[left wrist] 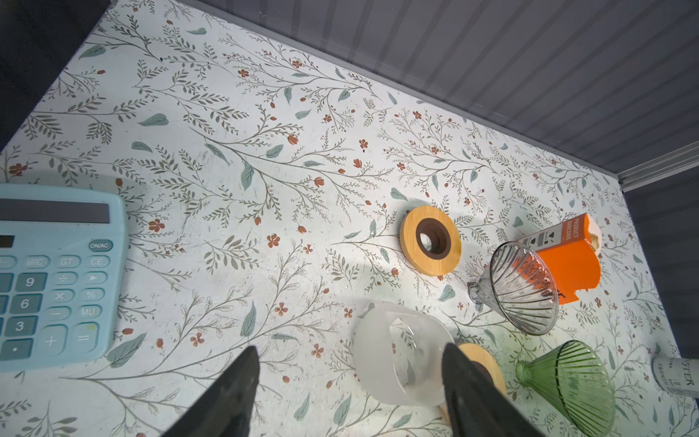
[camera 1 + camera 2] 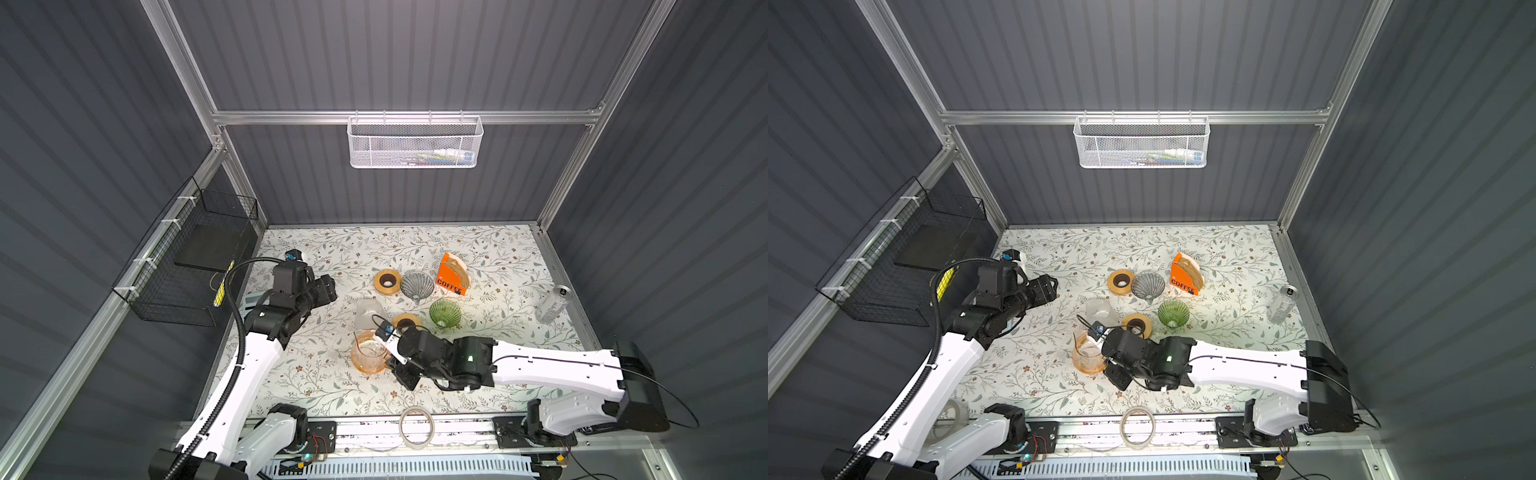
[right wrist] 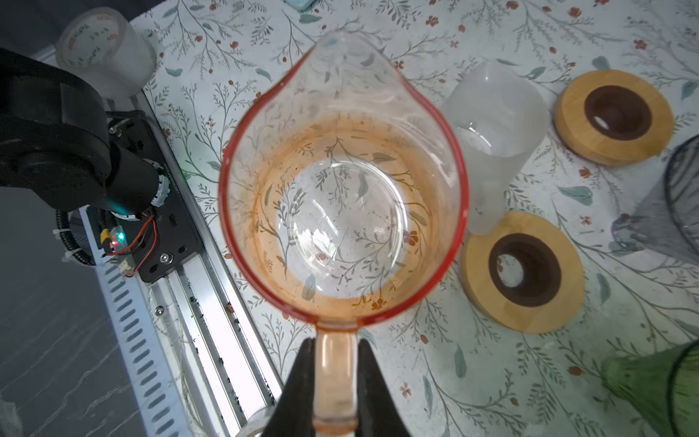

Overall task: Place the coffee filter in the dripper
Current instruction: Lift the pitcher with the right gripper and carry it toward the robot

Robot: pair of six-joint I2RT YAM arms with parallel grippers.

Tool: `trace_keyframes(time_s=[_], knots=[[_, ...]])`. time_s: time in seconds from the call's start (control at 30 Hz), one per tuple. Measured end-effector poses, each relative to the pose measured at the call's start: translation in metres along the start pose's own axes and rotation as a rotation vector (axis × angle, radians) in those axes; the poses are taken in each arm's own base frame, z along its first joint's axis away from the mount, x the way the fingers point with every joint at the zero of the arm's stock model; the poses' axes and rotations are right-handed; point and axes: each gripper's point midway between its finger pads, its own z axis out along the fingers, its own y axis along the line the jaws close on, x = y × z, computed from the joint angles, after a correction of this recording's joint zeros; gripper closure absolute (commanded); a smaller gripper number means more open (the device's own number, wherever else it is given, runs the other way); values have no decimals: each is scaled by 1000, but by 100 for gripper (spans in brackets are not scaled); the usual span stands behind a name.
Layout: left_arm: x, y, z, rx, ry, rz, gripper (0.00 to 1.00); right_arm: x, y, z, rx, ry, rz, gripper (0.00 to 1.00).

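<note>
The right tool (image 3: 336, 342) pinches the orange-tinted glass carafe (image 3: 340, 189) by its handle; the left tool (image 1: 350, 350) hangs spread, empty.

The table (image 2: 498, 257) has a pale top printed with leafy sprigs and small red flowers. Toward the back lie a wooden ring (image 2: 387, 282), a grey glass dripper (image 2: 417, 284) on its side just beside it, and an orange coffee-filter box (image 2: 451, 276). Nearer are a frosted glass (image 2: 369, 311), a second wooden ring (image 2: 407, 321) and a green glass dripper (image 2: 445, 313), also tipped over. An orange-tinted glass pitcher (image 2: 368, 357) is nearest; whether its base rests on the table is unclear. A clear bottle (image 2: 552, 305) is by the right edge, a blue calculator (image 1: 56, 272) far left.
</note>
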Motion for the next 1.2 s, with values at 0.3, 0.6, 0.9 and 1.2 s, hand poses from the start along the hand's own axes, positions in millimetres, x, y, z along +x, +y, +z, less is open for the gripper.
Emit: trace_keyframes(time_s=[0.3, 0.6, 0.9, 1.2], knots=[[2, 3, -3, -11, 2, 20, 22, 29, 25, 48, -64, 134, -40, 100], [1, 3, -7, -9, -3, 31, 22, 26, 33, 62, -93, 129, -64, 100], [2, 3, -8, -8, -7, 34, 22, 35, 38, 78, -112, 167, -81, 100], [4, 4, -8, -9, -5, 34, 22, 34, 44, 85, -125, 175, -96, 100]])
